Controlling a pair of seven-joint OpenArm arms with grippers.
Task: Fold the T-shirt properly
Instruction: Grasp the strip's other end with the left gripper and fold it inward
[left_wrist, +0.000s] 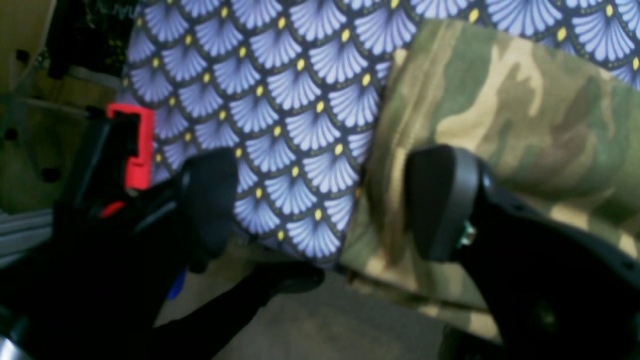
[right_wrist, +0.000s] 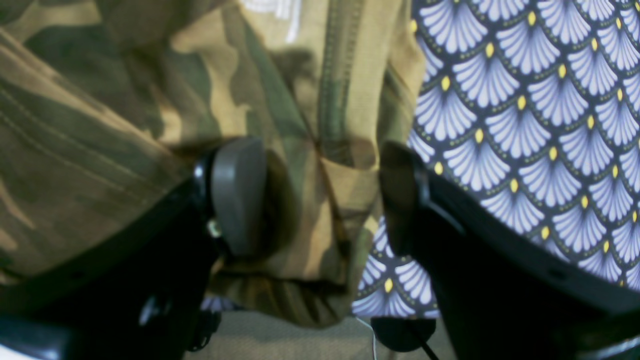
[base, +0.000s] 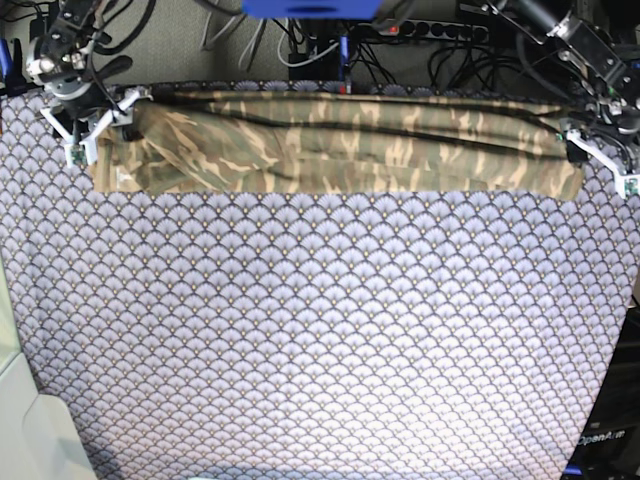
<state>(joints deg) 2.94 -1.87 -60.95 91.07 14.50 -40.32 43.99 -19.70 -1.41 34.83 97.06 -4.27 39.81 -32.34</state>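
So the T-shirt (base: 330, 150) is stretched into a long folded band along the far edge of the worktop (base: 320, 330), on the fan-pattern tablecloth (base: 300, 300). The right gripper (right_wrist: 320, 200) has its jaws wide, straddling the shirt's corner. The left gripper (left_wrist: 320, 205) has its jaws wide too, one finger (left_wrist: 440, 200) over the cloth; whether it touches the cloth is hard to tell.
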